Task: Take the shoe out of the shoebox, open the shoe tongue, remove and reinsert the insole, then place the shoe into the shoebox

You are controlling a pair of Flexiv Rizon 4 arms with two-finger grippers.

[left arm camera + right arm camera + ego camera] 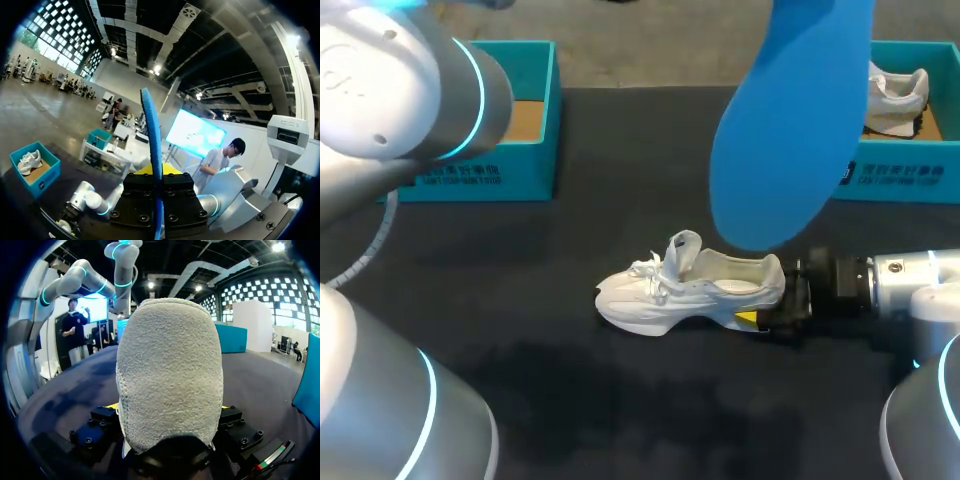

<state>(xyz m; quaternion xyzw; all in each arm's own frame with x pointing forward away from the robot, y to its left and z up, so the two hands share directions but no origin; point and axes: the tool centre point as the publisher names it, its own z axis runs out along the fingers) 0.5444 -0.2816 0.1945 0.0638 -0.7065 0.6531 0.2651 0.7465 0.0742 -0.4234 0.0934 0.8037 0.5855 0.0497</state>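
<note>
Right-hand teal cardboard shoebox (905,175) held a second white shoe (897,98), left gripper (159,172) closed upon the flat blue insole (151,135), right gripper (776,304) closed upon the heel of the white lace-up sneaker (685,290).

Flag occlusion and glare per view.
Head view: flat blue foam insole close to lens, hiding part of the right teal cardboard shoebox. Right wrist view: white lace-up sneaker heel fills the centre. Left wrist view: insole edge-on, bright ceiling lamps behind.
</note>
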